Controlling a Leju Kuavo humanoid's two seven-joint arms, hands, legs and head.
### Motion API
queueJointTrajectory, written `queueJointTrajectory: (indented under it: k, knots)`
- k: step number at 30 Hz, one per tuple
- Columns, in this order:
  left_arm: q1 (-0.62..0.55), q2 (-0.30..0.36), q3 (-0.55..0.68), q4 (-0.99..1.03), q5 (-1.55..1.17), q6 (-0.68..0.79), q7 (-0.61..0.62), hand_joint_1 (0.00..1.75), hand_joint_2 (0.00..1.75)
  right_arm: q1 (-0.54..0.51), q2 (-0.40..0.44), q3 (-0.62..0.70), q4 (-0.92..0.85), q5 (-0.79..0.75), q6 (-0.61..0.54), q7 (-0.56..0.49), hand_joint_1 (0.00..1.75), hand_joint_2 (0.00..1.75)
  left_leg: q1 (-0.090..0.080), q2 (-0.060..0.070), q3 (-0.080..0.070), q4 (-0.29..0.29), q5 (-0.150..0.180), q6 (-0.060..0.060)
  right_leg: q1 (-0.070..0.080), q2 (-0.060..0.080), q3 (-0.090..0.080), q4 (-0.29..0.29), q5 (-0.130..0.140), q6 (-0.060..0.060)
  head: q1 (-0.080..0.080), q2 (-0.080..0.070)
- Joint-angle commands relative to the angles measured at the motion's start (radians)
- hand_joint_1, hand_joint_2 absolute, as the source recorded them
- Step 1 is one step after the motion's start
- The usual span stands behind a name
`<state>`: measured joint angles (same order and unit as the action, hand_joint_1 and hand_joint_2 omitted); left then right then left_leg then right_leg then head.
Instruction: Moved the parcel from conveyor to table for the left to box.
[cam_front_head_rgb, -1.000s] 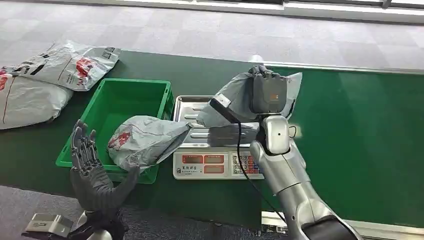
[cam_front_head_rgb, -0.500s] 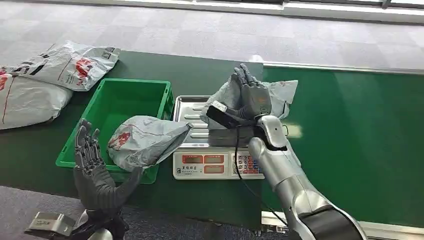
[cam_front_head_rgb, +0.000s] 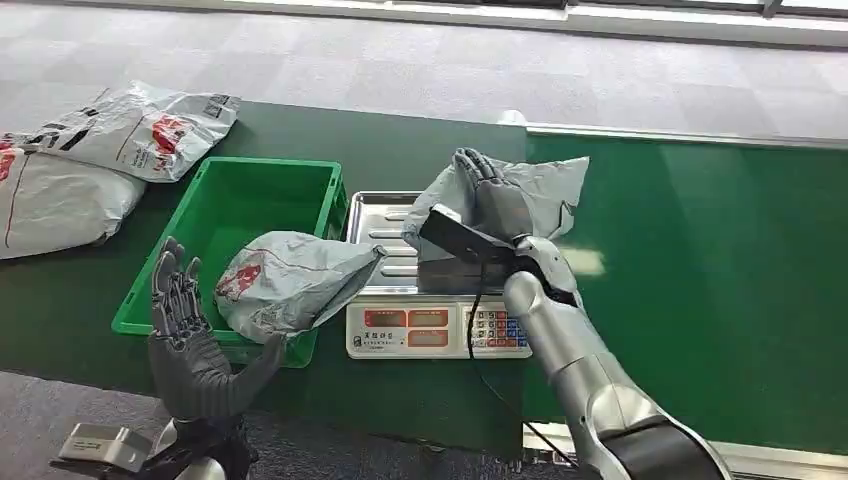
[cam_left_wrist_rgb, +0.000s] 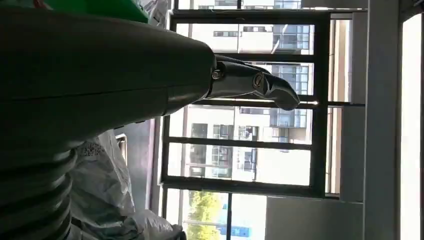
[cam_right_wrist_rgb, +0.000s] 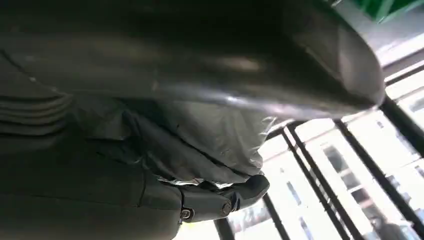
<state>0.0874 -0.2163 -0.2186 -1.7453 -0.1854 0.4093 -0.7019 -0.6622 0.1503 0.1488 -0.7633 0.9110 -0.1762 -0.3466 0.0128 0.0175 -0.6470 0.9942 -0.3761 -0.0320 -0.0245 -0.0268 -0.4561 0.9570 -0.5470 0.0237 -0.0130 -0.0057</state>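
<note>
My right hand (cam_front_head_rgb: 492, 200) is letting go of a grey plastic parcel (cam_front_head_rgb: 555, 185) just above the far right of the scale's steel tray (cam_front_head_rgb: 375, 215). In the right wrist view the crumpled parcel (cam_right_wrist_rgb: 200, 145) lies between the thumb and a dark finger (cam_right_wrist_rgb: 215, 200). Near the table's front edge my left hand (cam_front_head_rgb: 185, 340) stands open and upright with nothing in it, its fingers (cam_left_wrist_rgb: 250, 82) spread. It is just left of a second grey parcel (cam_front_head_rgb: 285, 280) with a red mark, which is draped over the front rim of the green crate (cam_front_head_rgb: 250, 190).
A scale with red displays (cam_front_head_rgb: 430, 325) sits between the crate and the bright green conveyor belt (cam_front_head_rgb: 720, 260). Two more parcels (cam_front_head_rgb: 150, 125) (cam_front_head_rgb: 50, 200) lie on the dark green table (cam_front_head_rgb: 60, 310) at the far left. Grey floor lies beyond.
My right hand has turned and come down and slightly left with the parcel, closer to the scale's tray. The left hand has barely moved.
</note>
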Motion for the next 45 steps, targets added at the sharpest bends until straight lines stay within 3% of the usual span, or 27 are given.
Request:
queueJointTrajectory:
  k: [1, 6, 7, 8, 9, 11, 14, 22, 30, 38, 41, 45]
  knots:
    - [0.015, 0.014, 0.037, 0.007, -0.010, 0.004, 0.004, 0.00, 1.75, 0.025, -0.044, -0.041, -0.065, -0.230, 0.197, -0.020, 0.00, 0.00, 0.001, -0.002, 0.000, -0.001, 0.000, 0.001, 0.001, 0.000, 0.001, -0.001, 0.000, -0.002, 0.000, 0.000]
    - [0.017, 0.010, 0.034, -0.003, -0.016, 0.001, 0.004, 0.00, 1.75, 0.068, -0.070, -0.043, -0.133, -0.297, 0.182, -0.010, 0.00, 0.00, 0.000, -0.002, 0.000, 0.000, 0.000, 0.001, 0.001, 0.000, 0.001, -0.001, 0.000, -0.002, 0.000, 0.000]
    - [0.014, 0.011, 0.029, 0.000, -0.020, -0.008, 0.004, 0.00, 1.75, 0.117, -0.050, -0.088, -0.233, -0.422, 0.174, -0.177, 0.00, 0.00, 0.001, -0.003, 0.000, 0.000, 0.001, 0.001, 0.001, -0.001, 0.001, -0.001, 0.000, -0.001, 0.000, 0.000]
    - [0.012, 0.006, 0.030, 0.003, -0.023, -0.006, 0.004, 0.00, 1.75, 0.168, -0.052, -0.081, -0.335, -0.434, 0.145, -0.179, 0.00, 0.00, 0.001, -0.004, 0.000, -0.001, 0.001, 0.002, 0.001, -0.001, 0.001, -0.002, 0.000, -0.002, 0.000, 0.000]
    - [0.015, -0.001, 0.032, 0.000, -0.029, 0.002, 0.004, 0.00, 1.75, 0.223, -0.028, -0.084, -0.478, -0.346, -0.100, -0.178, 0.00, 0.00, 0.000, -0.005, 0.000, -0.001, 0.001, 0.001, 0.001, -0.002, 0.001, -0.002, 0.000, -0.002, 0.000, 0.000]
    - [0.014, -0.002, 0.022, 0.000, -0.030, 0.009, 0.004, 0.00, 1.75, 0.274, -0.015, -0.049, -0.626, -0.310, -0.312, -0.186, 0.00, 0.00, 0.000, -0.004, -0.001, -0.001, 0.000, 0.001, 0.000, -0.001, 0.000, -0.001, -0.001, -0.002, 0.000, 0.000]
    - [-0.015, 0.001, 0.003, 0.034, -0.026, 0.010, 0.006, 0.00, 1.75, 0.314, -0.024, -0.018, -0.709, -0.220, -0.522, -0.208, 0.00, 0.00, 0.000, -0.004, -0.002, 0.001, 0.000, 0.001, 0.000, -0.002, -0.001, 0.000, -0.001, -0.002, 0.000, 0.000]
    - [-0.023, 0.010, -0.016, 0.058, -0.011, 0.020, 0.004, 0.00, 1.75, 0.345, 0.098, -0.206, -0.734, -0.122, -0.522, -0.352, 0.00, 0.00, 0.000, -0.003, -0.001, -0.001, 0.000, 0.001, 0.000, -0.001, -0.002, 0.000, -0.001, -0.001, 0.000, 0.000]
    - [-0.038, 0.024, -0.040, 0.090, 0.002, 0.045, 0.004, 0.00, 1.75, 0.380, 0.183, -0.284, -1.047, 0.020, -0.522, -0.352, 0.00, 0.00, 0.000, -0.005, -0.003, 0.001, 0.000, 0.001, -0.001, -0.002, -0.003, 0.002, -0.001, -0.002, 0.000, 0.000]
    - [-0.048, 0.037, -0.041, 0.115, -0.067, 0.058, 0.054, 0.00, 1.75, 0.405, 0.179, -0.280, -1.041, 0.016, -0.522, -0.352, 0.00, 0.00, 0.001, -0.003, -0.001, 0.000, 0.000, 0.001, -0.001, -0.001, -0.001, 0.000, 0.000, -0.002, 0.000, 0.000]
    - [-0.157, 0.087, -0.089, 0.195, -0.315, 0.031, 0.157, 0.00, 1.75, 0.436, 0.199, -0.283, -1.021, -0.015, -0.522, -0.352, 0.00, 0.00, 0.001, -0.005, 0.000, -0.001, 0.001, 0.001, 0.000, -0.001, 0.000, -0.001, 0.000, -0.002, 0.000, 0.000]
    - [-0.335, 0.089, -0.121, 0.281, -0.551, -0.017, 0.247, 0.00, 1.75, 0.453, 0.199, -0.276, -1.017, -0.082, -0.522, -0.352, 0.00, 0.00, 0.001, -0.007, -0.001, -0.001, 0.002, 0.001, -0.001, -0.005, -0.001, -0.001, 0.000, -0.001, 0.000, 0.000]
